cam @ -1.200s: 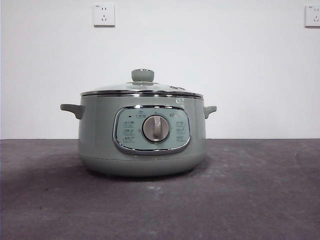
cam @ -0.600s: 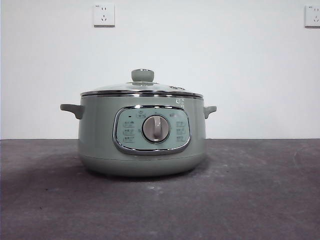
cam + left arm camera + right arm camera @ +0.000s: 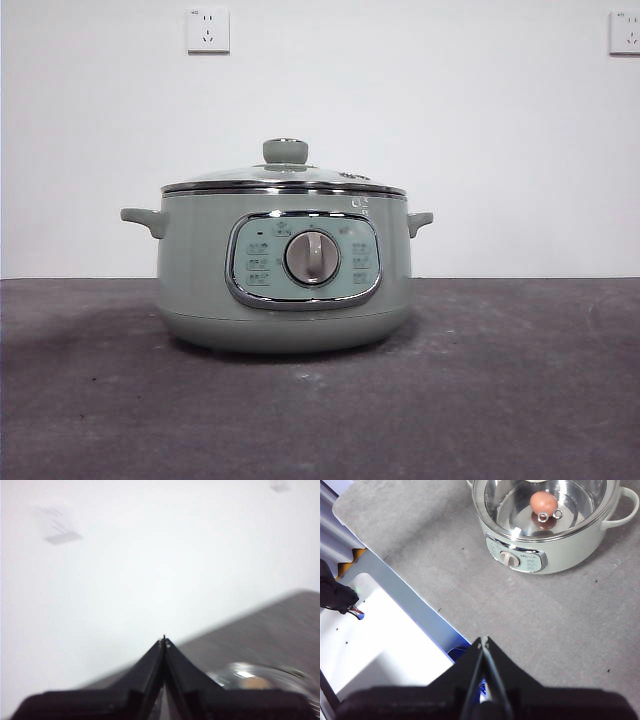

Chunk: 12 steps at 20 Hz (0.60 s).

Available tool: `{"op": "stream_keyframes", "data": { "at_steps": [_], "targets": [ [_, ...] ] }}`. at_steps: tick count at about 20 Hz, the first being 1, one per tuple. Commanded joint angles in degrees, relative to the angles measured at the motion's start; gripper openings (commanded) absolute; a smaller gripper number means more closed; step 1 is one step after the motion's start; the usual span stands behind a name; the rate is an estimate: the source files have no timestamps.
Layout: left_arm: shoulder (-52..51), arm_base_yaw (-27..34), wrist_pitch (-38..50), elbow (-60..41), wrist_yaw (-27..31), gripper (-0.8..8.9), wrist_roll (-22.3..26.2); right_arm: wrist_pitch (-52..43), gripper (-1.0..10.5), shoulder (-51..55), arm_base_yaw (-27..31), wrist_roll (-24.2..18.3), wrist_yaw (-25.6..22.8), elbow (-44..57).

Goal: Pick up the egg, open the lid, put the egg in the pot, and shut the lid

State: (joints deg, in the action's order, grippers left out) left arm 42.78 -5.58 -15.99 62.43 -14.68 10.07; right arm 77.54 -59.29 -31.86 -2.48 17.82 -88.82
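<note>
Nothing is shifting between recent frames: lid (image 3: 285, 176) sitting on pot (image 3: 285, 265), egg (image 3: 543, 502) inside. Both grippers, left (image 3: 164, 641) (blurry view) and right (image 3: 484, 641), are apparently hanging closed and empty; task looking complete.

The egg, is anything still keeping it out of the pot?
No. The egg already lies inside the pot, seen through the glass lid, which sits shut on the rim. Nothing visible blocks it. Both grippers are shut and away from the pot: the right gripper hangs over bare table, the left gripper beside the pot.
</note>
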Motion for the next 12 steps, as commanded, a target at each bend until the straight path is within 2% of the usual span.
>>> {"op": "stream_keyframes", "data": {
  "at_steps": [1,3,6,12],
  "targets": [
    [-7.0,4.0,10.4,-13.5,-0.1,-0.03,0.7,0.6,0.0,0.1,-0.1,0.0,0.0,0.1],
    [-14.4,6.0,14.9,-24.8,2.7,-0.03,0.2,0.6,0.0,0.1,-0.1,0.0,0.0,0.1],
    [-24.3,7.3,15.5,-38.6,7.4,-0.03,-1.4,0.6,0.0,0.1,-0.1,0.0,0.0,0.1],
    [-38.6,9.4,15.0,-56.0,7.7,-0.03,-5.8,0.6,0.0,0.2,-0.1,0.0,0.0,0.1]
  ]
}}
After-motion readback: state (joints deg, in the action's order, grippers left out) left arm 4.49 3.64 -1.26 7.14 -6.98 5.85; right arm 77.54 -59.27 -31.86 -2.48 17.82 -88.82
